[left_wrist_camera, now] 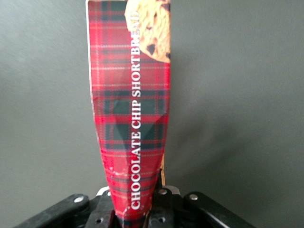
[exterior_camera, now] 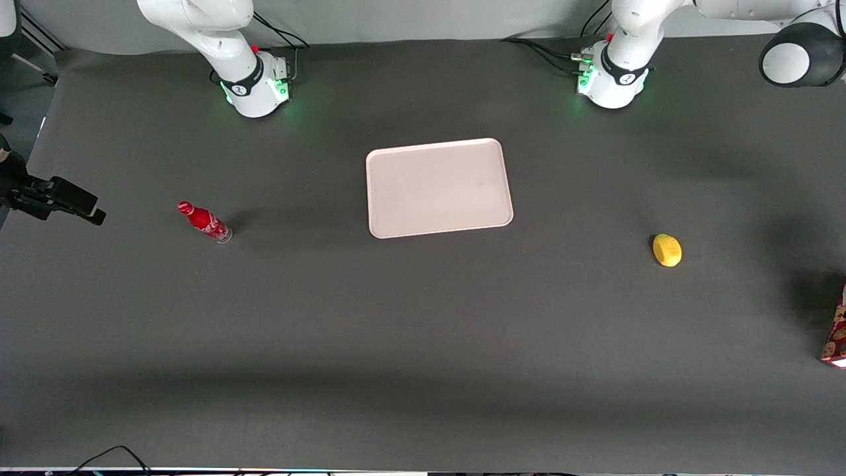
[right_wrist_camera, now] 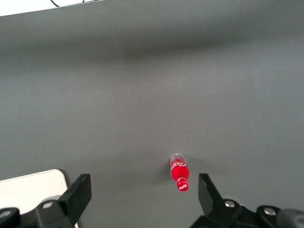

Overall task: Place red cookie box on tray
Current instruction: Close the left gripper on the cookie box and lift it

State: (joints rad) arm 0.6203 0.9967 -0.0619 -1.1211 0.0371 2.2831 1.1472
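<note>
The pincer (left_wrist_camera: 135, 219) is closed on the cookie box (left_wrist_camera: 133, 109), its fingers clamped on one narrow end so that the plaid card pinches in between them. The box stretches away from the pincer over bare desk, with the words "CHOCOLATE CHIP SHORTBREAD" running along its length and a printed cookie at the free end.

In the front view only a sliver of the cookie box (exterior_camera: 837, 334) shows at the edge of the picture. It lies at the working arm's end of the desk (exterior_camera: 423, 344), nearer to the front camera than the tray (exterior_camera: 438, 188) and well apart from it.

A yellow lemon (exterior_camera: 667, 250) lies on the desk between the box and the tray, a little nearer to the camera than the tray. The tray itself sits flat near the middle of the desk with nothing on it. A red soda bottle (exterior_camera: 204, 222) lies toward the parked arm's end, well apart from the tray and slightly nearer to the camera than it.
</note>
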